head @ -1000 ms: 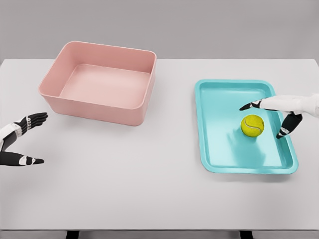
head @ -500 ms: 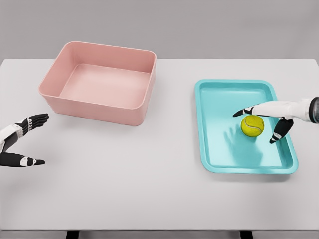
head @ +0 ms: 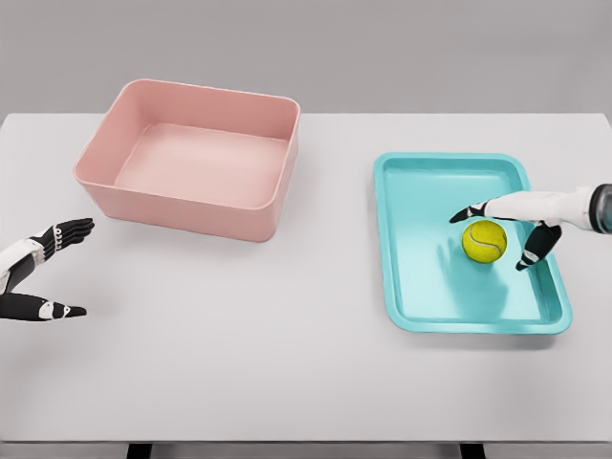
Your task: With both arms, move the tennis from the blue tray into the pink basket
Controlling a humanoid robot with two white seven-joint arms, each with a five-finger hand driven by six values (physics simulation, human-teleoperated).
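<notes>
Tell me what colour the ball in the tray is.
The tennis ball is yellow-green with a pale seam, seen in the head view.

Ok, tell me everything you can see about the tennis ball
The tennis ball is yellow-green and fuzzy-looking, with a pale curved seam. It sits whole on the floor of the blue tray, right of centre. The right hand arches over it, fingers spread on both sides; whether they touch it is unclear.

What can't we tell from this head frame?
- Right hand contact with the tennis ball: top-down head view, fingers straddle the ball, touch or gap unclear.
- Both forearms: cut off by the left and right picture edges.
- Near inner wall of the pink basket: hidden by its own rim.
- Table legs: only stubs at the bottom edge.
</notes>
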